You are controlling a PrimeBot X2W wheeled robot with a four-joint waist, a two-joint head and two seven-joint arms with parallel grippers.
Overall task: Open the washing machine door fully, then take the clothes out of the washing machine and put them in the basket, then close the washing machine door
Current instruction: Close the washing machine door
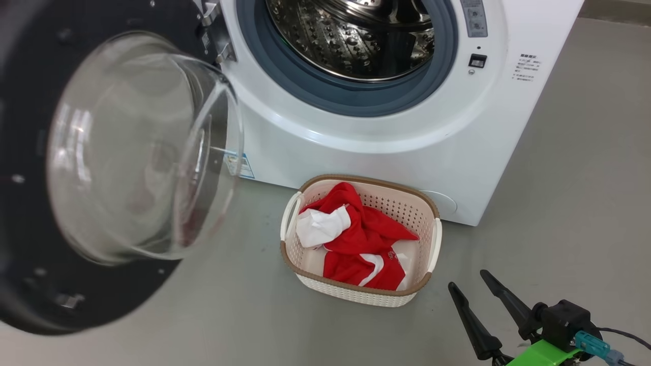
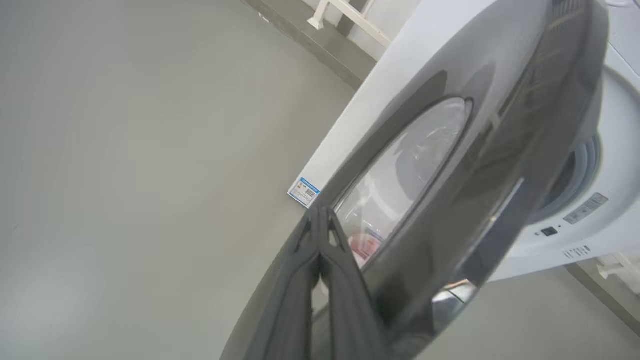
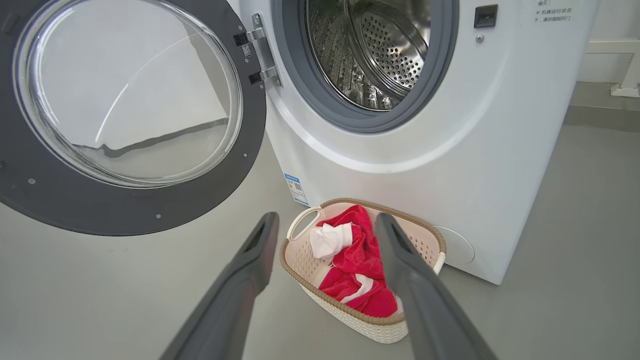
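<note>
**Left claw poised at the open door**

Its fingers are pressed together and empty against the door's glossy outer face, placed, I judge, to push it shut. The red clothes lie in the basket, on the floor just before the washing machine, whose drum looks empty. My right claw hovers spread apart near the basket, holding nothing.

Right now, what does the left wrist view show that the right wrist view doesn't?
Left wrist view: the door from its glossy outer side, with the shut left end effector at its rim. Right wrist view: the door's inner side, the steel drum, the clothes in the basket, and the open right end effector aimed toward them. Both: the white washing machine, its blue label, the grey floor.
</note>
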